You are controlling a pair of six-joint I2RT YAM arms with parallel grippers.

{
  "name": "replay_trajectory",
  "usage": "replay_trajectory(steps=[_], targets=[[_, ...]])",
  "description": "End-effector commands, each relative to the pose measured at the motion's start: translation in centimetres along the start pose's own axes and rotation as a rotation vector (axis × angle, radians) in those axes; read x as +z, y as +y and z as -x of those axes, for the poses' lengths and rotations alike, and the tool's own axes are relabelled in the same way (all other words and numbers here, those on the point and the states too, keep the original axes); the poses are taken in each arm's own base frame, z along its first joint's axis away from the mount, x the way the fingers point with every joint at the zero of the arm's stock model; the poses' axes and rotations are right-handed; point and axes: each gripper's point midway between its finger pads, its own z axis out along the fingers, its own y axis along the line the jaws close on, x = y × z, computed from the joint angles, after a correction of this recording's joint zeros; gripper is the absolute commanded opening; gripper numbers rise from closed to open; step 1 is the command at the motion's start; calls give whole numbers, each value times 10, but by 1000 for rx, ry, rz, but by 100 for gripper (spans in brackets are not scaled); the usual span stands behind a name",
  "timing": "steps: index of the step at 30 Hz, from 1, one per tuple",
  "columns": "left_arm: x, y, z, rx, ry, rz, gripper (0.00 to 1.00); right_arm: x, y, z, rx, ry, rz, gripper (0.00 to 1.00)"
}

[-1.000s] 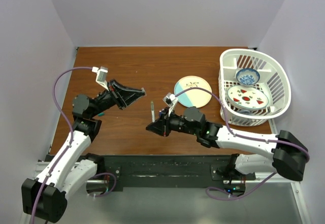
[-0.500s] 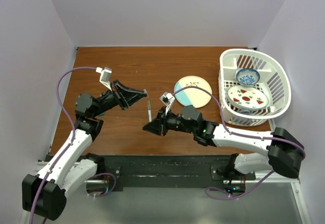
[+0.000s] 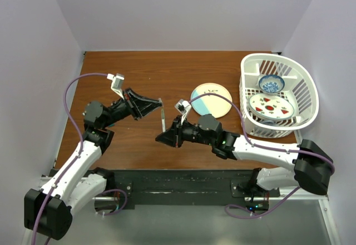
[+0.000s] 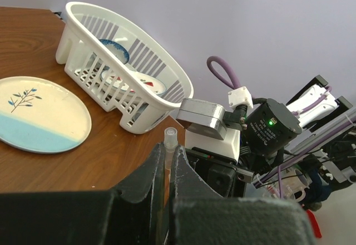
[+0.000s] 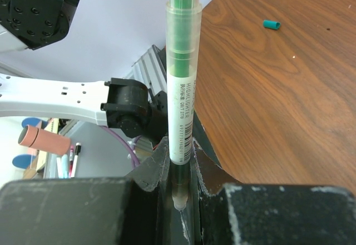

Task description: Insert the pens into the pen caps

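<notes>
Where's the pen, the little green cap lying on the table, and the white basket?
pen (image 5: 181, 106): right wrist view, on its printed label.
green cap (image 5: 271, 24): right wrist view, middle of its side.
white basket (image 4: 65, 34): left wrist view, its solid end wall.

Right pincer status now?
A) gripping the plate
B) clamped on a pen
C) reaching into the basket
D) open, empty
B: the right wrist view shows the right pincer closed on a pen that stands upright between its fingers, and the top view shows it out over the table, away from plate and basket.
</notes>
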Motion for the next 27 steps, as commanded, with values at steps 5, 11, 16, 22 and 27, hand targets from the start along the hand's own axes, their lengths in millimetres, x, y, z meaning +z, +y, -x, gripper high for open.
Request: replay_trajectory(steps=[5,11,16,22,27], targets=[[0,-6,-2,32,11,-28,0,-3,22,30,-21,-72,53,0],[-7,-13,-19,-7,73,-64,0,-5,18,37,-49,-91,10,0],[-12,-12,-35,-44,128,-67,0,-9,17,47,-80,-109,-20,0],[-15,-8,-52,-82,185,-57,0,-12,17,60,-118,-140,-53,0],[-17,-1,-70,-105,221,-40,0,-15,18,76,-142,-186,-81,0]])
